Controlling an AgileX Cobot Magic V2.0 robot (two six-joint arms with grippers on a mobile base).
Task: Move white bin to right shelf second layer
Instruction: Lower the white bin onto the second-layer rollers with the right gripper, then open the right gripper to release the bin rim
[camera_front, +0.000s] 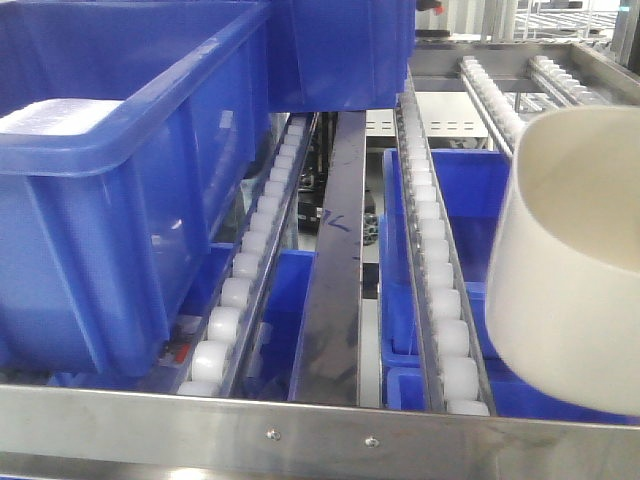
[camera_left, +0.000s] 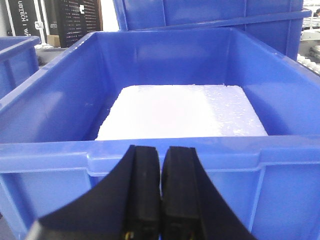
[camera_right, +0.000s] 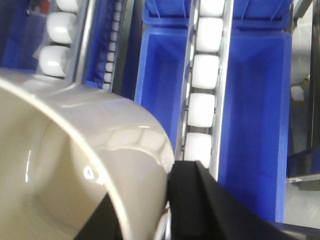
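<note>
Front rail: the flat steel front rail (camera_front: 300, 435), two screws showing, marks the near edge of the right shelf second layer (camera_front: 440, 300).

Right gripper: in the right wrist view the right gripper (camera_right: 150, 215) is clamped on the rim of the white bin (camera_right: 75, 165), one black finger (camera_right: 200, 210) outside the wall; the inner finger is only partly visible.

White bin: the cream tub (camera_front: 570, 260) hangs at the right edge of the front view, tilted, its rounded base over the blue crates below and just beside the roller track (camera_front: 435, 250). (Whether the base touches anything cannot be told.) It looks carried, not yet set down.

Left gripper: the left gripper (camera_left: 161, 190) has its two black pads pressed together on nothing, pointing at the near wall of a blue crate (camera_left: 160, 165).

Blue crate: it holds a white foam slab (camera_left: 180, 112) and occupies the shelf's left lane in the front view (camera_front: 110, 200).

Farther back: a second blue crate (camera_front: 340, 50) sits behind it, with more roller tracks (camera_front: 500, 90) beyond.

Progress: the pick appears done and the bin has reached the shelf; lowering it square onto the rollers and releasing remain.
</note>
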